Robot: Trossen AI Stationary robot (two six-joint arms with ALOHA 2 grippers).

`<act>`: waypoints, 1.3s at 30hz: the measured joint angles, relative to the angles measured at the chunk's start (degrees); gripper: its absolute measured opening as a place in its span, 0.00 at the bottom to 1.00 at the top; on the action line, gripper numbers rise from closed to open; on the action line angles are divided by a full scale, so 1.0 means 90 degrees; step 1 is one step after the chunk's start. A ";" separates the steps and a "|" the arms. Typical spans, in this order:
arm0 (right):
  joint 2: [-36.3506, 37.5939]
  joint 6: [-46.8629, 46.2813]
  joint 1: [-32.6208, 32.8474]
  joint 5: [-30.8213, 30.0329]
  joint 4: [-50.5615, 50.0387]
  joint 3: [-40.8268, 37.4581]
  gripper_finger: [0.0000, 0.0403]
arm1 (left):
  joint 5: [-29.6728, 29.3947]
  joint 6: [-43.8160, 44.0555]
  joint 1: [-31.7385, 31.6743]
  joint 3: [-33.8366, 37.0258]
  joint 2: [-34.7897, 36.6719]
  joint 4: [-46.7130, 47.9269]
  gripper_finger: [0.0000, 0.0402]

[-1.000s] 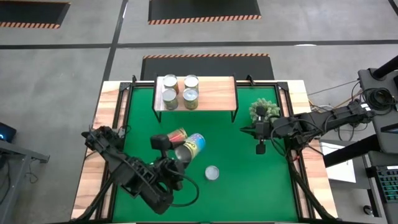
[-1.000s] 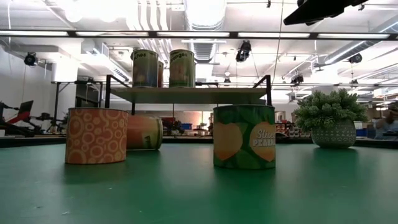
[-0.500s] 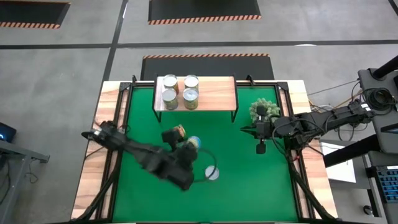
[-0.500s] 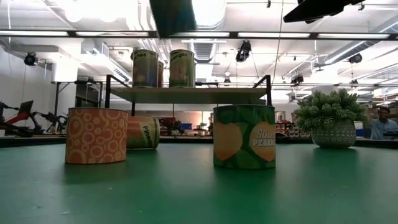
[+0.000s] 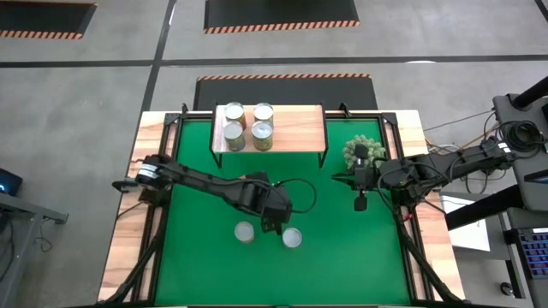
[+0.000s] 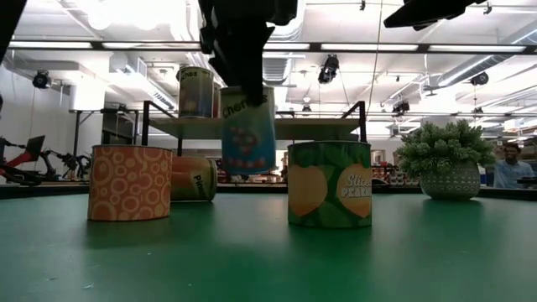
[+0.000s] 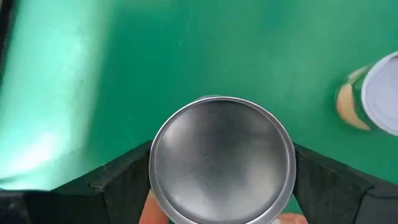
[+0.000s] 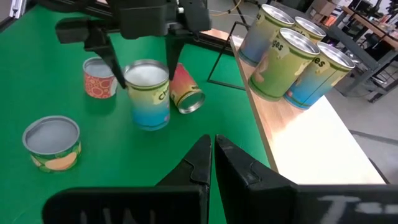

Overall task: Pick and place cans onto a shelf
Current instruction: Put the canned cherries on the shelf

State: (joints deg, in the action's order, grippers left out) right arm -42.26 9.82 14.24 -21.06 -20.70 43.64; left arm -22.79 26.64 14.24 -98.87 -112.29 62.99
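Note:
My left gripper (image 5: 271, 214) is shut on a can with a blue and yellow label (image 6: 248, 138), upright above the green mat (image 5: 197, 248); it also shows in the right wrist view (image 8: 148, 96). Several cans stand on their bases on the light-wood shelf (image 5: 295, 128) at the far side. On the mat an orange can (image 6: 130, 183) and a green can (image 6: 329, 184) stand upright. A reddish can (image 8: 184, 88) lies on its side. My right gripper (image 5: 360, 204) is shut and empty at the mat's right, beside the plant. My left gripper pinches the can between its two fingers, on opposite sides of the wall just under the silver top's rim (image 7: 154, 165). The fingers (image 8: 114, 62) come from above, pointing down. The can hangs upright, its base clear of the mat.
A spiky pale-green plant in a pot (image 5: 362, 151) stands at the right, near my right gripper. The two upright cans show silver tops (image 5: 245, 232) (image 5: 292, 238) near the mat's front, close below my left gripper. The shelf's right half is bare wood.
My left arm has stretched out over the middle of the mat and come down with the blue-labelled can, which was tilted and now hangs upright just above the mat, newly in the low view. The orange can, earlier under the arm, now shows from above.

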 joint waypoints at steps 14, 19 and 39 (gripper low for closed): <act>-0.0002 -0.0175 0.0000 0.0000 -0.0002 0.0000 0.02 | -0.0133 -0.0104 0.0013 0.0600 -0.0005 -0.0685 0.79; -0.0002 -0.0191 0.0000 0.0000 -0.0002 0.0000 0.02 | -0.0070 -0.0050 0.0013 0.0728 -0.0005 -0.0718 0.79; -0.0019 -0.0446 -0.0002 0.0000 0.0005 0.0000 0.02 | -0.0994 -0.0847 0.0374 0.0724 0.0499 -0.0715 0.97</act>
State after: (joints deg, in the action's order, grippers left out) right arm -42.44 5.81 14.22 -21.06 -20.65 43.64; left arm -31.74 19.02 17.60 -92.36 -107.80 56.56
